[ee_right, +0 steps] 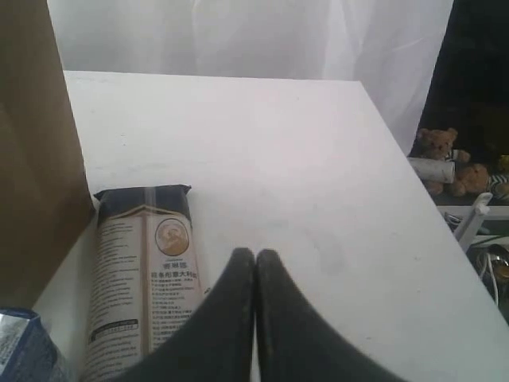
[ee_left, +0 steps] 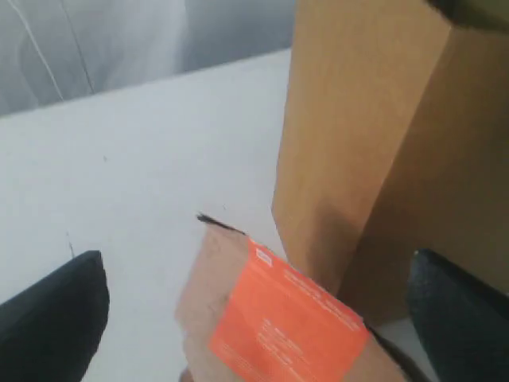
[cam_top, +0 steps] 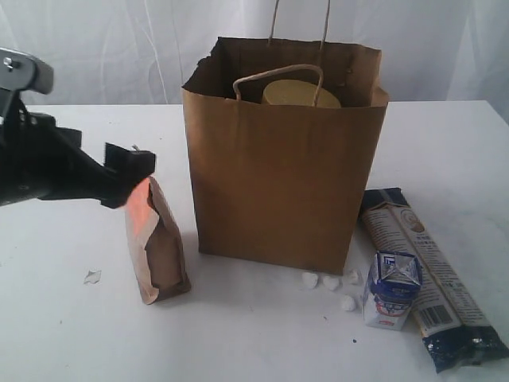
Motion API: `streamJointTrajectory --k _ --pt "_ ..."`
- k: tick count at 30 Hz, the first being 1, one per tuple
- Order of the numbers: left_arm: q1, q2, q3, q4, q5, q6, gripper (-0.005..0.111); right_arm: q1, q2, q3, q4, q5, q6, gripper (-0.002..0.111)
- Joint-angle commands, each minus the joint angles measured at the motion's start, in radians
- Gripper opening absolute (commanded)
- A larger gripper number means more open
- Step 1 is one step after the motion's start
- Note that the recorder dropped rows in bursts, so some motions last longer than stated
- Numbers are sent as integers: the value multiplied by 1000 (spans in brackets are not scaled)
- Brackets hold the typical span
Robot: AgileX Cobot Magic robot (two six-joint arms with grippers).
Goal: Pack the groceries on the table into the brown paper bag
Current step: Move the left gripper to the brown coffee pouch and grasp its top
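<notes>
Exterior view: left arm comes in level from the left edge, with the left gripper (cam_top: pixel 126 177) at the top of the brown-red pouch (cam_top: pixel 155 243).
Its jaws stand wide apart with the pouch top between them; no contact is discernible. The pouch stands upright on the table (cam_top: pixel 238 342), lower left of centre, just beside the brown paper bag (cam_top: pixel 278 175). Bare tabletop lies to its left. The right gripper (ee_right: pixel 256 267), fingertips pressed together and empty, is out of this view, back from the long packet (ee_right: pixel 143 278), which lies at lower right next to the small carton (cam_top: pixel 391 288).
</notes>
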Motion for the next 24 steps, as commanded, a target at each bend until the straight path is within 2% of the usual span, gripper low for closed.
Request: streamJointTrajectory --k 1,4,8,10,24 --pt "-103 84 -45 -93 69 -34 105 1 2 5 3 3 -5 0" --pt "-142 131 -80 -147 100 -34 105 1 2 5 3 3 -5 0" --pt "-135 197 -137 -214 305 -37 105 1 2 5 9 5 -5 0" --pt "-129 228 -158 -212 338 -40 105 1 2 5 13 7 -5 0" --pt "-129 267 -168 -254 177 -97 105 1 2 5 14 7 -5 0"
